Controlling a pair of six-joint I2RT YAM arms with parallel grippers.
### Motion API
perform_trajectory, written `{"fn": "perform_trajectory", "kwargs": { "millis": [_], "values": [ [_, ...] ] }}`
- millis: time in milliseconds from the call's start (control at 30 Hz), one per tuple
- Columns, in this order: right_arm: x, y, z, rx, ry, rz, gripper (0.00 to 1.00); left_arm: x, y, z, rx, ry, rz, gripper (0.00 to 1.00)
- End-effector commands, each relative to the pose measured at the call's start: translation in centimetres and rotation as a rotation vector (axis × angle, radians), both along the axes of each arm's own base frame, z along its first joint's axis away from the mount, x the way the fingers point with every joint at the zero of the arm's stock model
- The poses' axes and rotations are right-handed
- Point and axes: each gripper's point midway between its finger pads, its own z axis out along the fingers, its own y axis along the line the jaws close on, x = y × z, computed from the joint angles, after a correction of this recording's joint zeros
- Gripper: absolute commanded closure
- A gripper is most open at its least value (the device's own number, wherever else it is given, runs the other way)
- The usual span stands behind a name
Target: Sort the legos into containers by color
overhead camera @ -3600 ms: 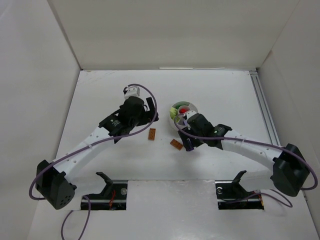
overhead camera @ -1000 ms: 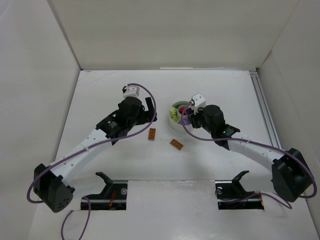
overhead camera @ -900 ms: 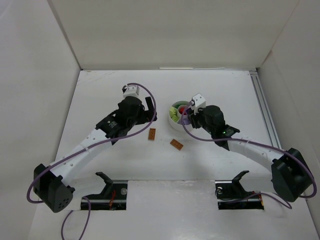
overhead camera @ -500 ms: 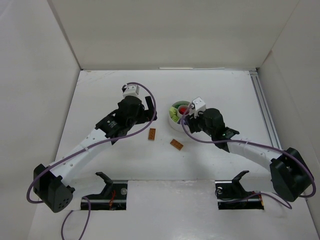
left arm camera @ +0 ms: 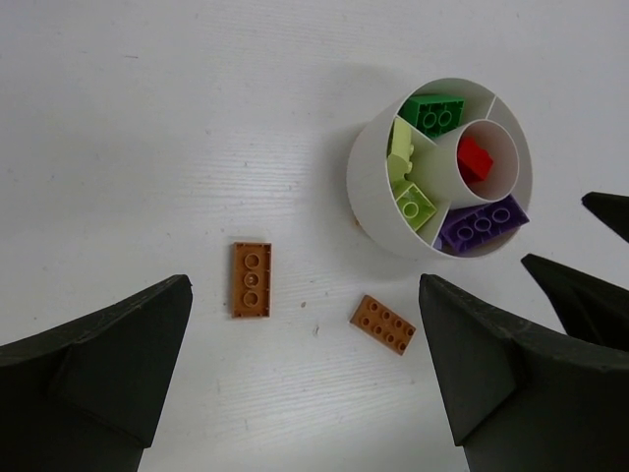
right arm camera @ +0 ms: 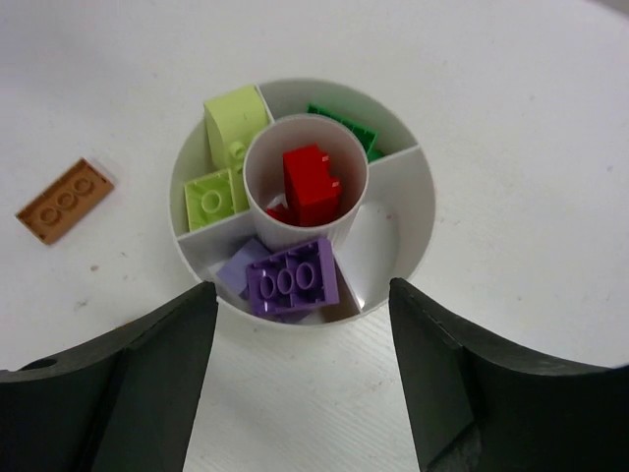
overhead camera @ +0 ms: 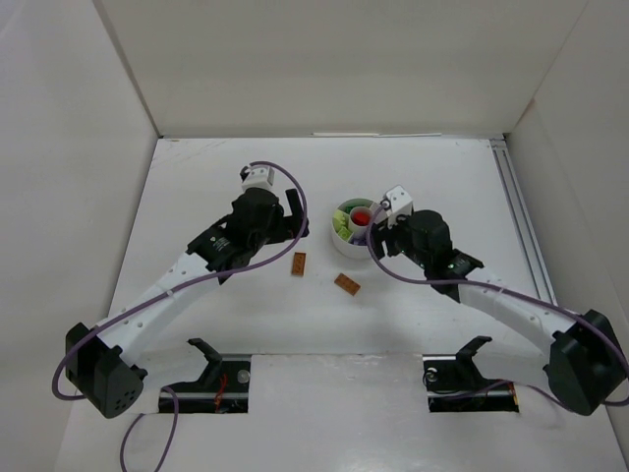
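Observation:
The round white tub [overhead camera: 344,243] stands mid-table. It holds a purple brick [right arm camera: 293,278], a red brick [right arm camera: 313,184] in the central circle, a green brick [right arm camera: 344,126] and yellow-green bricks [right arm camera: 208,197]. Two orange-brown bricks [overhead camera: 299,265] [overhead camera: 346,284] lie on the table in front of it. My right gripper [right arm camera: 300,291] is open and empty, hovering just over the tub's near-right rim [overhead camera: 374,233]. My left gripper [left arm camera: 305,295] is open and empty, above the two orange bricks [left arm camera: 252,279] [left arm camera: 383,324], left of the tub [overhead camera: 294,218].
White walls enclose the table on three sides. A metal rail [overhead camera: 521,226] runs along the right edge. One tub compartment [right arm camera: 393,221] on the right shows only its white floor. Two black mounts [overhead camera: 208,356] [overhead camera: 470,354] stand at the near edge.
My right gripper rose from the table beside the right orange brick to over the tub, then drew back slightly to the right. The left arm has barely moved.

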Motion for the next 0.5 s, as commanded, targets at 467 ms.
{"fn": "perform_trajectory", "kwargs": {
  "millis": [467],
  "values": [
    [-7.4, 3.5, 3.8, -0.03, 0.104, 0.255, 0.19, -2.9, -0.6, -4.6, -0.065, 0.152, -0.044, 0.0]
  ]
}}
